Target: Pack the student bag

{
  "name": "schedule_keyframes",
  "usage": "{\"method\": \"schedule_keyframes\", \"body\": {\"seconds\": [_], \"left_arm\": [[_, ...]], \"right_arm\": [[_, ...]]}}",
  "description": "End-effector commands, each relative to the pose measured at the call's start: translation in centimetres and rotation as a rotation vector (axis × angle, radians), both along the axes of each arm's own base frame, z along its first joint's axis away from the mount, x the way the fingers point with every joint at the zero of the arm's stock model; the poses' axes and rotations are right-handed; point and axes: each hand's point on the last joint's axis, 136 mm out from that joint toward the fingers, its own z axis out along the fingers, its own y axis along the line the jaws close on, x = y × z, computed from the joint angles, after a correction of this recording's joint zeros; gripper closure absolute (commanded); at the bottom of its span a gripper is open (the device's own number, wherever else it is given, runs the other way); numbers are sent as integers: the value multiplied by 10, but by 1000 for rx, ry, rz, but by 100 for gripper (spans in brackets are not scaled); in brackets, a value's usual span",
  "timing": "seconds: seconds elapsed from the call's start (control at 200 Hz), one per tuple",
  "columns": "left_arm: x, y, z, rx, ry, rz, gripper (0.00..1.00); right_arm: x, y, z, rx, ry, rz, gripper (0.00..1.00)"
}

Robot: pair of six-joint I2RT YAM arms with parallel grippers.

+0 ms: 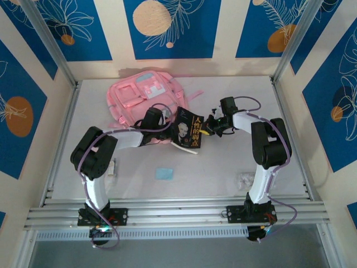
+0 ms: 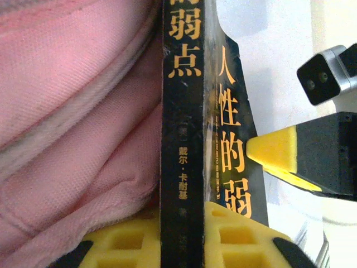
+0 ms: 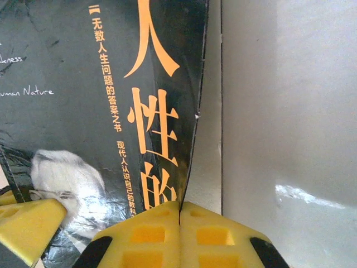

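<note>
The student bag, a soft pink backpack, lies at the back middle of the table, and its pink fabric is close on the left in the left wrist view. A black book with orange Chinese lettering hangs just in front of the bag's right side, held from both sides. My left gripper is shut on the book's spine, with a yellow pad pressed on each side. My right gripper is shut on the thin edge of the book's front cover.
A small light-blue flat item lies on the table in front of the book. A white object sits by the left arm and a crumpled clear piece by the right arm. Metal frame posts bound the table.
</note>
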Motion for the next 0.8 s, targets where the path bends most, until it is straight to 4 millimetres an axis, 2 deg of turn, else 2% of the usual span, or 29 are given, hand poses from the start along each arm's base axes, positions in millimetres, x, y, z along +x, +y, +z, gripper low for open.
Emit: {"method": "schedule_keyframes", "body": {"seconds": [0.0,0.025,0.055,0.08,0.175,0.215,0.325,0.41,0.595,0.795], "left_arm": [[-14,-26,39,-110,-6,-83,94],[-13,-27,45,-127,-11,-79,94],[-13,-29,53,-150,-18,-76,94],[-11,-30,61,-170,-28,-70,94],[-7,-33,87,-243,-67,-44,94],[-4,-33,97,-271,-83,-28,94],[7,-33,122,-345,-130,23,94],[17,-30,129,-382,-157,79,94],[34,-22,120,-494,-161,216,98],[42,-12,110,-637,-159,331,100]], "right_arm": [[-4,-6,24,-8,-35,9,85],[-5,-9,29,-18,-44,0,72],[-6,-13,35,-34,-55,-10,50],[-6,-16,42,-45,-69,-19,38],[-10,-26,65,-62,-106,-55,9],[-11,-29,74,-60,-121,-70,0],[-18,-29,97,-29,-154,-90,1],[-26,-23,108,5,-160,-97,1],[-56,0,108,105,-117,-159,1],[-77,41,104,249,-129,-261,1]]}}
